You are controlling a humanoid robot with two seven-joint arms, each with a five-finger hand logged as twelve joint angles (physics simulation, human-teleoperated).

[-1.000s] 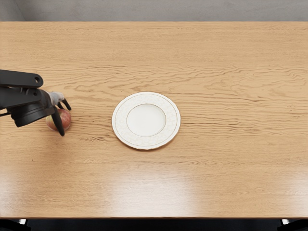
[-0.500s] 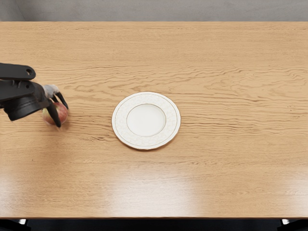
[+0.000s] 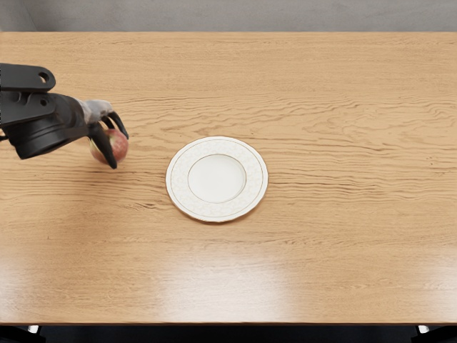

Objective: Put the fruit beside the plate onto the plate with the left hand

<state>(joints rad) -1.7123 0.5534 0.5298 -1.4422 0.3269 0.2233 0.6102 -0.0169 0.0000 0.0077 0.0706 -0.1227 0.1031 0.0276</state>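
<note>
Over at the left of the light wooden table (image 3: 343, 250), the black robot left hand (image 3: 100, 133), whose arm enters from the left edge, has its dark fingers (image 3: 109, 150) curled tight around the small round red-and-yellow apple (image 3: 120, 145). The apple is near the round white ceramic plate with the patterned rim (image 3: 178, 179), to its left and a little farther back, apart from it. Whether the apple touches the tabletop cannot be told.

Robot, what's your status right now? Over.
Left hand shut on apple. Apple left of plate, not yet on it. Nothing between them. Right hand not in view.
</note>
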